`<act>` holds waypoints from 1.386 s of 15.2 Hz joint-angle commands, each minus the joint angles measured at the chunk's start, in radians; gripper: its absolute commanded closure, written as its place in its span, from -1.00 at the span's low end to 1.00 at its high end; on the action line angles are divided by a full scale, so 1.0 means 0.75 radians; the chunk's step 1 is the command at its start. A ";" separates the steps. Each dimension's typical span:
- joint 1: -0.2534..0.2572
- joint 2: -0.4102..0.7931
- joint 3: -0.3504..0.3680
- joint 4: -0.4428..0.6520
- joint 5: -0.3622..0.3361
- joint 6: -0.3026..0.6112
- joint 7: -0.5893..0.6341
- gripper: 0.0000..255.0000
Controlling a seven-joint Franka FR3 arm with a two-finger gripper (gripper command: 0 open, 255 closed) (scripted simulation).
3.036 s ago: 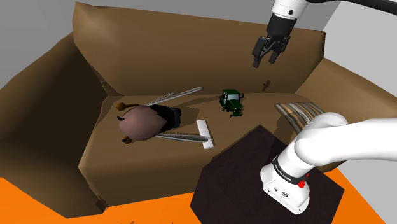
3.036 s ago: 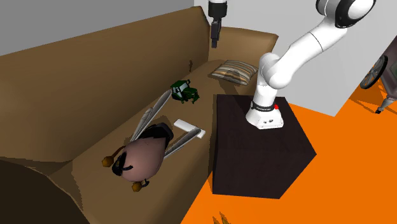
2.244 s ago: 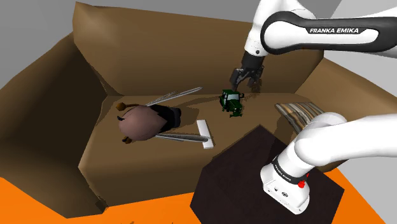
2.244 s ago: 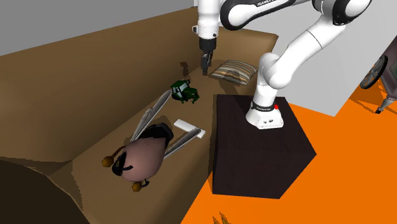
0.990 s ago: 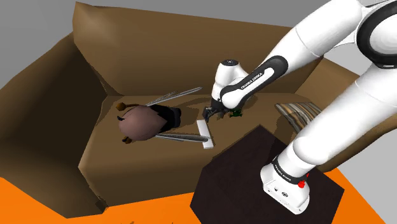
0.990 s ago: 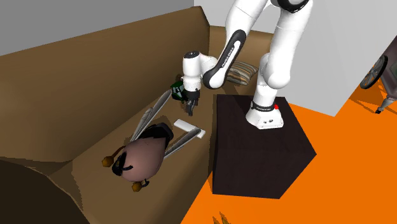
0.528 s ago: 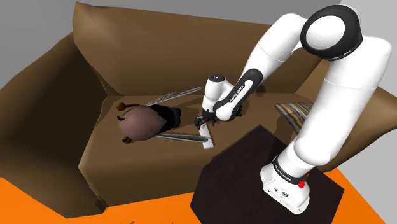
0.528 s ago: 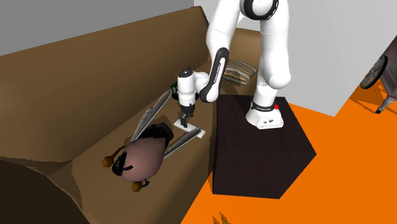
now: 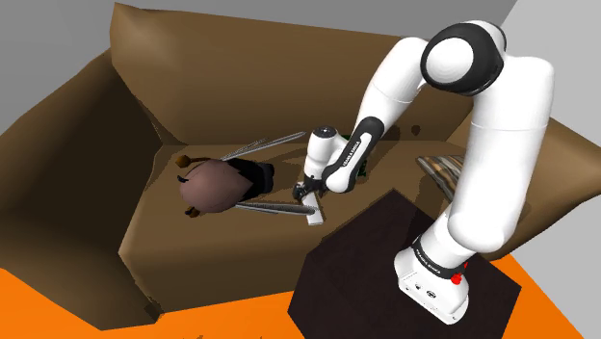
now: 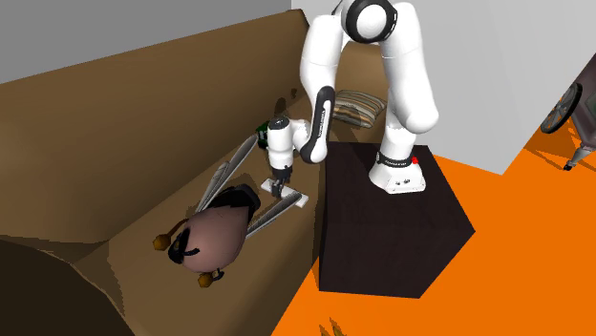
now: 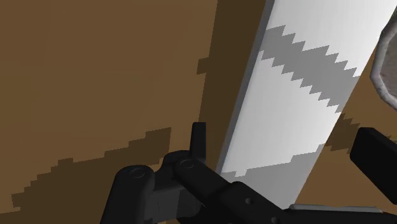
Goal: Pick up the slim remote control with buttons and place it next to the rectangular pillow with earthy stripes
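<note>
White remote: lay flat on brown sofa, well apart from striped pillow.
Gripper: hung low over it, for the grasp.
Jaws: stood wide, astride its slim sides.

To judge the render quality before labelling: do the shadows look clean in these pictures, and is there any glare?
Wrist view: shadow bands on the white remote and the brown sofa have jagged, stair-stepped edges. Shoulder view: even light, no glare; the sofa's side wall at that view's left is darker. Second exterior view: flat, without glare.
</note>
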State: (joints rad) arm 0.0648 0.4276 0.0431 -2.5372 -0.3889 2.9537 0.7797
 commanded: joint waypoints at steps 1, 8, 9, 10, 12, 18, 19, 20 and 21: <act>0.010 0.021 -0.013 0.006 -0.009 0.016 0.007 -1.00; 0.010 0.021 -0.013 0.006 -0.009 0.016 0.007 1.00; 0.010 0.021 -0.013 0.006 -0.009 0.016 0.007 1.00; 0.010 0.021 -0.013 0.006 -0.009 0.016 0.007 1.00; 0.010 0.021 -0.013 0.006 -0.009 0.016 0.007 1.00; -0.001 -0.002 0.000 -0.001 -0.001 0.000 -0.001 1.00; -0.012 -0.024 0.013 -0.009 0.008 -0.015 -0.010 1.00; -0.024 -0.047 0.026 -0.016 0.018 -0.032 -0.019 1.00; -0.035 -0.070 0.040 -0.023 0.029 -0.048 -0.029 1.00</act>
State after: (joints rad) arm 0.0471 0.3942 0.0624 -2.5486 -0.3752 2.9307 0.7653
